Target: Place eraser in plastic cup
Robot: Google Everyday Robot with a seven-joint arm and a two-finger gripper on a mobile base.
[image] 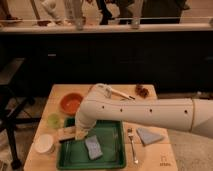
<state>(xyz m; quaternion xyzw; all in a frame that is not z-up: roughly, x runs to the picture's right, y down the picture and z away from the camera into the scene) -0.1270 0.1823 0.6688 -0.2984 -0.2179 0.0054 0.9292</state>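
The eraser (pixel 66 133), a tan block with a dark face, is above the left rim of the green tray (pixel 112 161), just right of the pale green plastic cup (pixel 54 120). My gripper (pixel 80 134) hangs down from the white arm (pixel 145 112) and is shut on the eraser's right end. It holds the eraser well above the tray's left edge. The cup stands upright on the table, a little up and left of the eraser.
A grey-blue sponge (pixel 93 147) lies in the tray. An orange bowl (pixel 71 103) stands behind the cup and a white tub (pixel 44 143) at the front left. A fork (pixel 132 145) and a grey cloth (pixel 149 136) lie right of the tray. A brown object (pixel 142 91) sits at the back right.
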